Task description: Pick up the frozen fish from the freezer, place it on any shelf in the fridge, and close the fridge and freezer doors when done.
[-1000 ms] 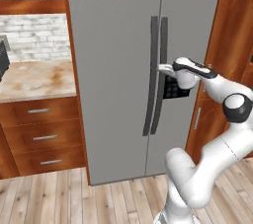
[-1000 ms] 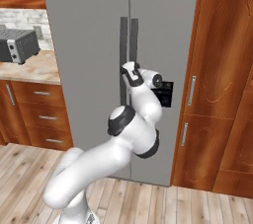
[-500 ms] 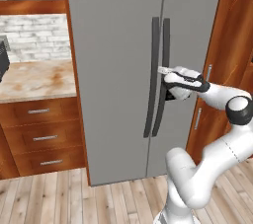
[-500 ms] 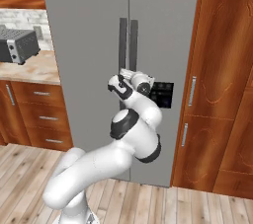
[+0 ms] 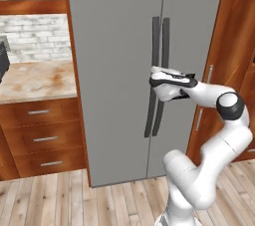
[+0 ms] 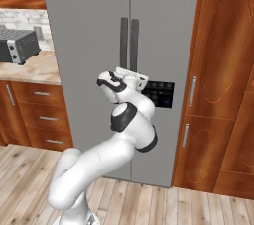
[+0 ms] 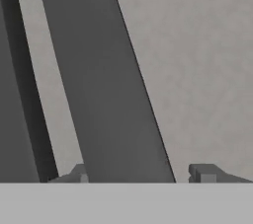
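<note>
The grey side-by-side fridge and freezer (image 5: 114, 70) stands with both doors shut, so the frozen fish is hidden. Two dark vertical handles (image 5: 155, 41) (image 5: 165, 41) run along the middle seam. My gripper (image 5: 153, 74) is at the handles at about mid height, also seen from the right (image 6: 128, 73). In the hand view my gripper (image 7: 141, 173) straddles one wide dark handle (image 7: 108, 94). The left fingertip (image 7: 76, 173) is against the bar and the right fingertip (image 7: 207, 173) stands off it with a gap. The jaws are open, and the second handle (image 7: 15, 94) runs along the left edge.
A dark dispenser panel (image 6: 161, 94) sits on the right door. Left of the fridge is a stone counter (image 5: 35, 78) over wooden drawers (image 5: 42, 138), with a toaster (image 6: 17, 44) on it. A tall wooden cabinet (image 6: 218, 80) adjoins the right side.
My hand has swung left from in front of the dispenser panel to the door handles and turned, so that its fingers now straddle a handle.
</note>
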